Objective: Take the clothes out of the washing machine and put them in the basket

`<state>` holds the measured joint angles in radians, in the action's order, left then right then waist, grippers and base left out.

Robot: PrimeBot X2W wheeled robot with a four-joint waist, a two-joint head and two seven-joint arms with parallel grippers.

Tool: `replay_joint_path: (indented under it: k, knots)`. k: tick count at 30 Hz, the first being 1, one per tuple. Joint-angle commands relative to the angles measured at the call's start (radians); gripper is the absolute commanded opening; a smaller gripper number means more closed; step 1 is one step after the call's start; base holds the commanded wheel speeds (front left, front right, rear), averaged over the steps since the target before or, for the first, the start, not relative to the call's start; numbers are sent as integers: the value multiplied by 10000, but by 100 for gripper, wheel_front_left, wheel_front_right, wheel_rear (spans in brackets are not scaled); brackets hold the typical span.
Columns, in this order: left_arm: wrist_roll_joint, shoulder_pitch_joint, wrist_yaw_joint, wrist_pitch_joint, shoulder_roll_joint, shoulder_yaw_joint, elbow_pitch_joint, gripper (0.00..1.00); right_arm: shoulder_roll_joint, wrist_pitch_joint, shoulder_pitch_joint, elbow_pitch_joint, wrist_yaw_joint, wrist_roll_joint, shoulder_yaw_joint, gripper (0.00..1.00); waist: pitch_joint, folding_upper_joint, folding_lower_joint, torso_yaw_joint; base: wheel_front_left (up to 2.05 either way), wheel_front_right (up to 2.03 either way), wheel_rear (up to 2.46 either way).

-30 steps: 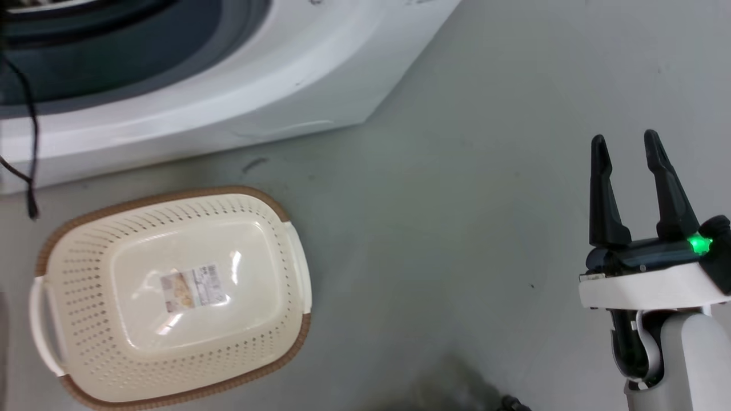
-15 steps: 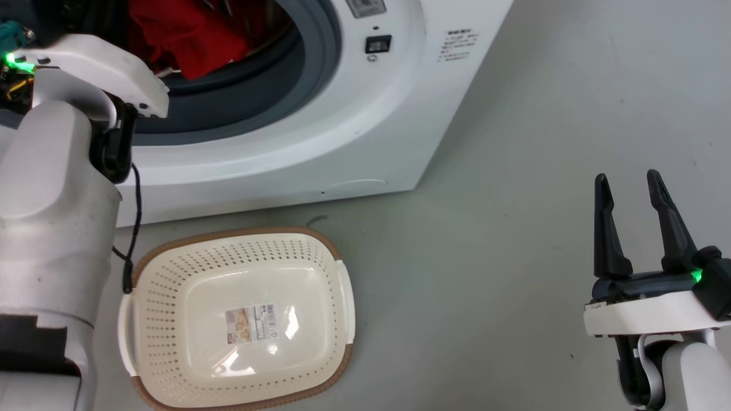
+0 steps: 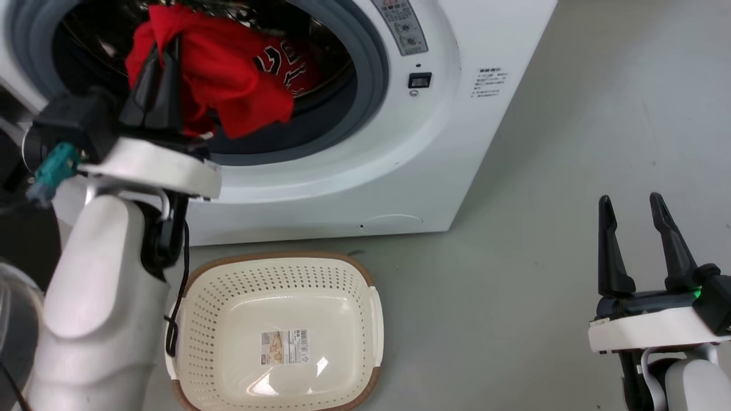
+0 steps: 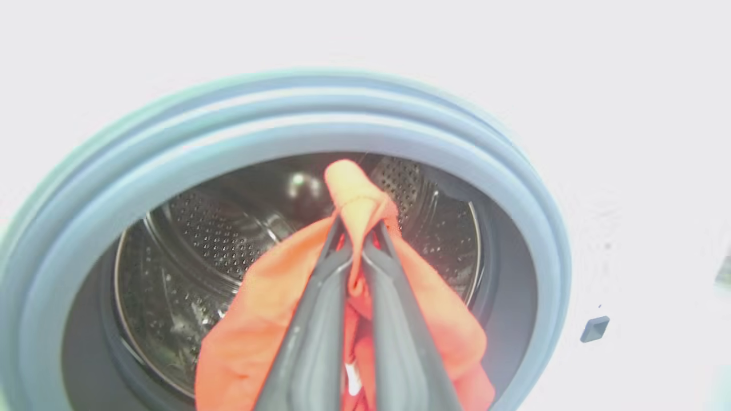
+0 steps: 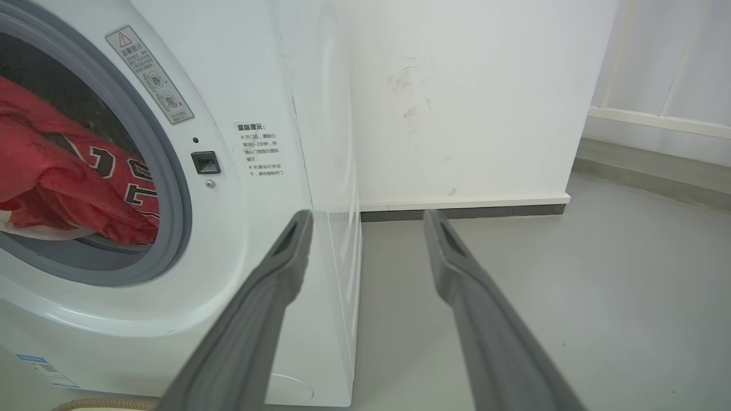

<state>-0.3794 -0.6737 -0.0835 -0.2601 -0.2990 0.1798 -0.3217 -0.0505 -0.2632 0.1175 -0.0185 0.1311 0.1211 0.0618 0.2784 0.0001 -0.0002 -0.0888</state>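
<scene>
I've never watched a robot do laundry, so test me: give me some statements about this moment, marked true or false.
The left pincer is shut on the red garment. True.
The basket holds clothes. False: only a label lies in it.
The right pincer is open and empty. True.
The washing machine is empty. False: the red garment hangs at its porthole.
</scene>
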Motion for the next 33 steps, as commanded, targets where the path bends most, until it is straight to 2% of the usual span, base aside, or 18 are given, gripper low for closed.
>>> replay_joint_path:
  k: [1,2,8,9,12,19,26,33]
  knots:
    - [36,125,46,-75,44,-35,91,0,7,-23,-76,-14,-7,-78,23,100,-150,-1,2,133,0,0,0]
    - [118,618,117,-77,102,-70,851,0,8,-23,-179,-48,-7,-87,90,100,-300,-1,2,256,0,0,0]
    - [124,1971,400,148,206,97,2909,0,8,-23,-359,-94,-7,-168,206,100,-688,-1,2,629,0,0,0]
    - [124,1971,400,148,206,97,2909,0,8,-23,-359,-94,-7,-168,206,100,-688,-1,2,629,0,0,0]
    - [126,2742,569,643,140,295,4132,0,8,-23,-423,-106,-7,-218,243,100,-835,-1,2,859,0,0,0]
    - [-27,3766,726,1720,3,631,5306,0,8,-23,-498,-105,-7,-306,297,100,-906,-1,2,1107,0,0,0]
    - [-661,5068,521,3733,-206,1517,4779,0,8,-23,-414,-69,-7,-399,262,100,-706,-1,2,1244,0,0,0]
    - [-1170,5575,280,4940,-340,2029,3051,0,8,-23,-234,-31,-7,-473,217,100,-236,-1,2,1109,0,0,0]
